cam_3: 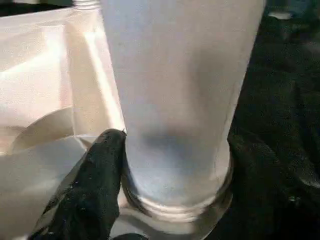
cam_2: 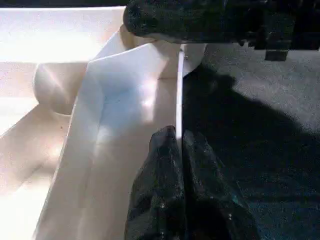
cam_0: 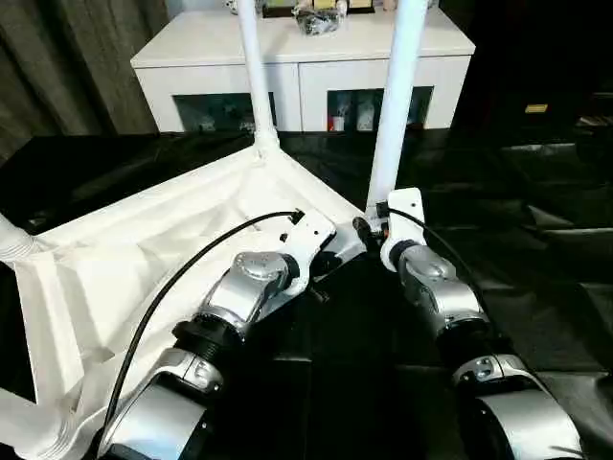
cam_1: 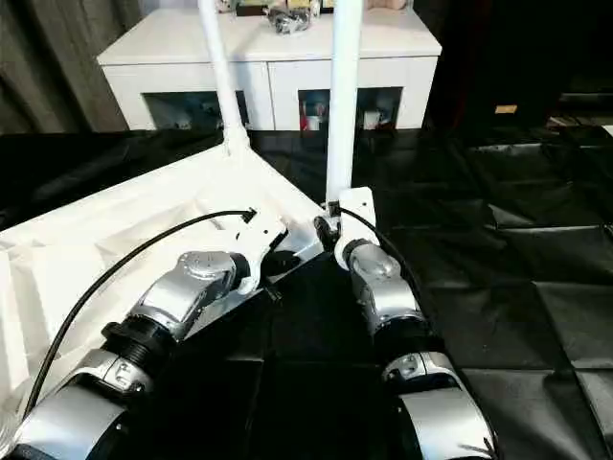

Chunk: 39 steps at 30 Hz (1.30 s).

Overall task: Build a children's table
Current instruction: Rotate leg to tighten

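Note:
The white tabletop [cam_0: 144, 259] lies upside down on black sheeting, ribbed underside up. One white leg [cam_0: 257, 77] stands upright in the far corner socket. A second leg [cam_0: 395, 105] stands in the near right corner socket [cam_3: 175, 210]. My right gripper [cam_3: 175, 150] is partly open at the base of this leg, one black finger [cam_3: 95, 185] pressed against its side. My left gripper [cam_2: 178, 137] is shut on the tabletop's thin rim [cam_2: 178, 90], just left of that corner. At the left edge another white tube end [cam_0: 11, 241] meets the tabletop.
A white cabinet [cam_0: 297, 48] with glass doors stands behind the tabletop, with small items on top. Crinkled black sheeting [cam_0: 536, 240] covers the floor to the right and in front. Dark curtains [cam_0: 57, 67] hang at the back left.

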{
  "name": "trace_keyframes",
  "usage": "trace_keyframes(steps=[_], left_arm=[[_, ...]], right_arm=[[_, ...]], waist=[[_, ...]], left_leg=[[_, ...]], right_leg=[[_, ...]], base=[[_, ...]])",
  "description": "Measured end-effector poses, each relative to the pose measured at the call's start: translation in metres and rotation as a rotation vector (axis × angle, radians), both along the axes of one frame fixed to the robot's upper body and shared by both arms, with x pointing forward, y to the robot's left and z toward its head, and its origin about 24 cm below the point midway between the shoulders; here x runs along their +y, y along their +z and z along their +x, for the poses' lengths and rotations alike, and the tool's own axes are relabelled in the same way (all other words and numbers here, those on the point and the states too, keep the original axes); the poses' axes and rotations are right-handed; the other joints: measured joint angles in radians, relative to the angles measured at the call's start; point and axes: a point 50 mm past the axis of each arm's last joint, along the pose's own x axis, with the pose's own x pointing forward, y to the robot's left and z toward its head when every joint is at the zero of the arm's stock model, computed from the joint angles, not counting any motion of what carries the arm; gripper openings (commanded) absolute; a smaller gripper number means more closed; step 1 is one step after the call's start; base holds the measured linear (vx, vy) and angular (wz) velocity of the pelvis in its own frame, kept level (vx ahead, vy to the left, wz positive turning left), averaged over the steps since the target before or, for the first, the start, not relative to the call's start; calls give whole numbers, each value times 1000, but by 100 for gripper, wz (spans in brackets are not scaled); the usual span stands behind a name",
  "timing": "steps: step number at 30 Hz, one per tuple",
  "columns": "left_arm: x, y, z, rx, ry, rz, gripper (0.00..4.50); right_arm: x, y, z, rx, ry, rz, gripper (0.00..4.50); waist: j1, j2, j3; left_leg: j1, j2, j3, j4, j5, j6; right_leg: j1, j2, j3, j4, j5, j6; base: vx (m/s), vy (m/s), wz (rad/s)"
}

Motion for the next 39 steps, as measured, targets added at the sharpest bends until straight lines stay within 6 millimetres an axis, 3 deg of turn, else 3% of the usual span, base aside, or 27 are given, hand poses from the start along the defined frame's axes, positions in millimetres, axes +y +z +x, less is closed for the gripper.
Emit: trace_keyframes(steps=[3,9,14,20,22,30,39], left_arm=[[19,1,2,-1,14,23,0],[38,1,-10,14,-62,21,0],[57,1,-24,37,-175,26,0],[71,1,-51,120,-384,2,0],[69,1,-53,127,-410,0,0],[68,2,-55,129,-432,4,0],[68,2,-56,136,-438,2,0]], right_arm=[[0,3,-3,-16,153,-11,371],[-21,10,-16,-13,488,-164,391],[-36,7,-35,52,700,-167,391],[-38,14,-44,66,824,-133,391],[-35,13,-47,69,850,-120,391],[-41,14,-56,115,919,-125,391],[-43,13,-56,135,903,-119,309]], waist=[[-22,-2,1],[-17,-4,2],[-16,-5,2],[1,-5,2],[10,-5,3],[11,-6,3],[12,-6,3]], left_leg=[[0,1,-3,0,0,0],[0,2,-3,-1,2,4],[0,2,-2,-1,0,1],[1,3,-1,-1,0,0],[0,2,1,0,0,0],[0,2,3,0,0,0],[0,3,3,1,0,0]], right_leg=[[-2,1,-3,1,0,0],[-3,1,-4,0,0,1],[-4,1,-4,0,0,1],[-3,1,-3,1,0,1],[-3,0,-1,1,0,1],[-3,0,0,0,0,1],[-2,0,0,0,0,1]], base=[[0,0,0],[0,0,0],[0,0,0],[0,0,0],[0,0,0],[0,0,0],[0,0,0]])
